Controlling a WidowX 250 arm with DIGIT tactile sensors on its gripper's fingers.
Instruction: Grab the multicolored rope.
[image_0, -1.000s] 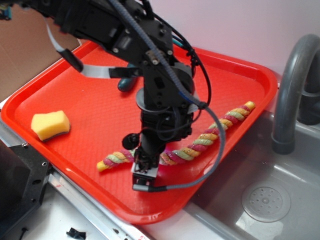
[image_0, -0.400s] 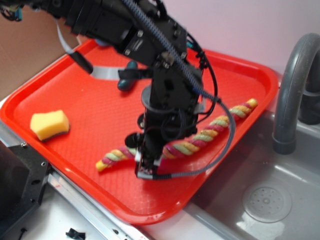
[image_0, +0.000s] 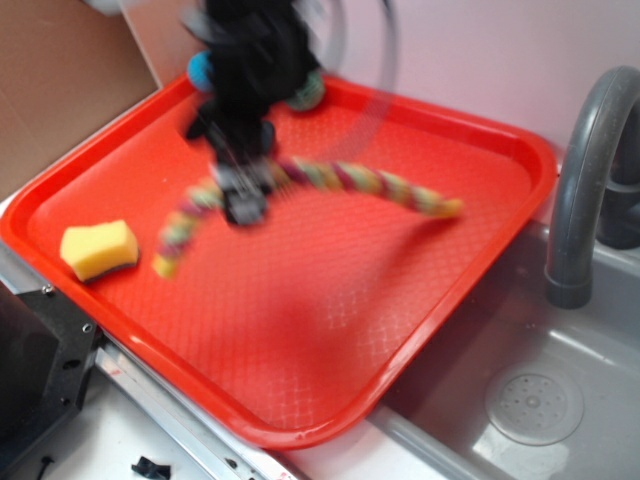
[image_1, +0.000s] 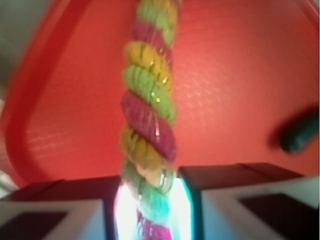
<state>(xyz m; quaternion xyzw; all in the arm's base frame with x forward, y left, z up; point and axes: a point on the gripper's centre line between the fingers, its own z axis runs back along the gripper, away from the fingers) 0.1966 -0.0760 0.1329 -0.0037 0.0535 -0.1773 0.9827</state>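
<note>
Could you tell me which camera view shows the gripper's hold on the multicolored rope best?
The wrist view: the gripper has both fingers closed on the multicolored rope. The exterior view is motion-blurred, showing the rope draped from the gripper.

Arm reaches in from top of exterior view, blurred, wrist pointing down. Gripper (image_0: 243, 192) raised above tray level, fingers (image_1: 55, 210) closed either side of multicolored rope (image_1: 148, 117), clamped near its middle, both ends hanging free.
</note>
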